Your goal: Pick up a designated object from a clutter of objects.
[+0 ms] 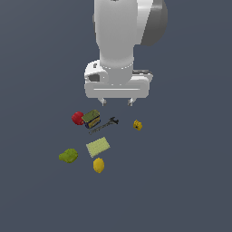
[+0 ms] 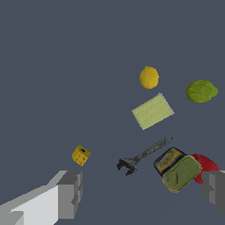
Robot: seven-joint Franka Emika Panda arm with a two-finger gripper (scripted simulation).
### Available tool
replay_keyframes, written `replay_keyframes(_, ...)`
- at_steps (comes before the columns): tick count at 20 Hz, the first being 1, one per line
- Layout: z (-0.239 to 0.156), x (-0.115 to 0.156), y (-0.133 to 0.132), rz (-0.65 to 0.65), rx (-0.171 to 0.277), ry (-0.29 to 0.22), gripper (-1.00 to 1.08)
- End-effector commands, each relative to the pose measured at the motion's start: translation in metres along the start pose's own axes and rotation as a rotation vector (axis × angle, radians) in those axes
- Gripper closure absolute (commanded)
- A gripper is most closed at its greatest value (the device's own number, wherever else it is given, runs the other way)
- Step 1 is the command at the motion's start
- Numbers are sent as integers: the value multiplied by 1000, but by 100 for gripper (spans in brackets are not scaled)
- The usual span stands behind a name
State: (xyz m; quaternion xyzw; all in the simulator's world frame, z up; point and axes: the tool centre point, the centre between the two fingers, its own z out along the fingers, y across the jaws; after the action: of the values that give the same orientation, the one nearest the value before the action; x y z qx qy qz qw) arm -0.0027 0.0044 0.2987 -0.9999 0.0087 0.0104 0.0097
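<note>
While tool point(image 1: 117, 102) hangs wide open, empty | green blob point(image 1: 68, 156) long axis runs left-right in exterior view

From my console I see one flat floor point(image 1: 190, 195) of dark slate blue (matte and evenly lit), filling the exterior view from edge to edge. In the wrist view the same floor point(image 2: 66, 52) runs behind everything, uniform in colour.

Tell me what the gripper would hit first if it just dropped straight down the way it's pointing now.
Probably the black metal wrench, or bare floor beside it. The gripper hangs open above the clutter's far edge, and in the wrist view the wrench lies between its jaws. The lumpy olive-green blob sits well off that line. Depth is uncertain.
</note>
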Motion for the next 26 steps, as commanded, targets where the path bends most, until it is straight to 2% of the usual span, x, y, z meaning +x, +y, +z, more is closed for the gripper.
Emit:
replay_keyframes(1, 0, 0, 0, 0, 0, 0, -92)
replay_keyframes(16, 13, 1, 13, 18, -11, -17, -92)
replay_keyframes(26, 21, 11, 24, -54, -9, -15, -92)
